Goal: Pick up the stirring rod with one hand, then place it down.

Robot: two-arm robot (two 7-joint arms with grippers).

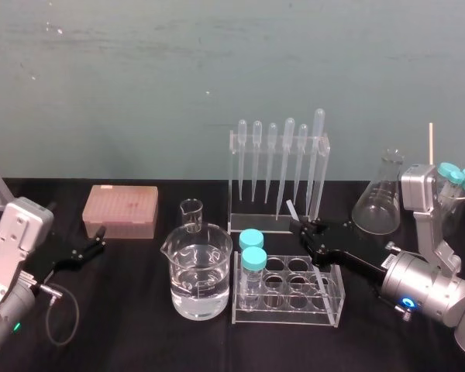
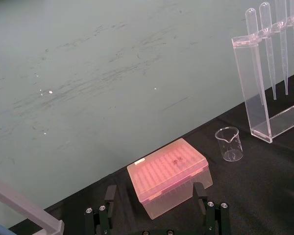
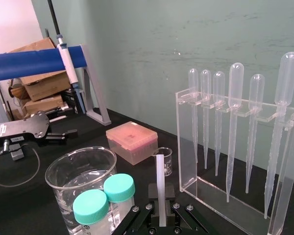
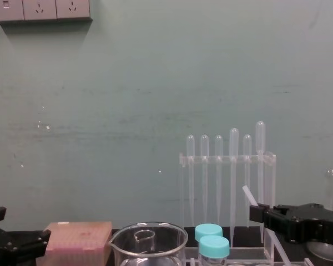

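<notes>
Right gripper (image 1: 303, 227) clamped around tilted stirring rod (image 1: 293, 208) over tube rack (image 1: 338, 299); left gripper (image 1: 98, 242) spread, parked.

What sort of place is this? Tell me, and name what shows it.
Most likely a laboratory bench: a clear acrylic rack of bulb-topped plastic pipettes, a glass beaker holding clear liquid, and a clear glass conical flask.

Six pipettes (image 1: 289, 155), three beakers (image 1: 201, 271)

Even soft light, faint shadows; mild glare
</notes>
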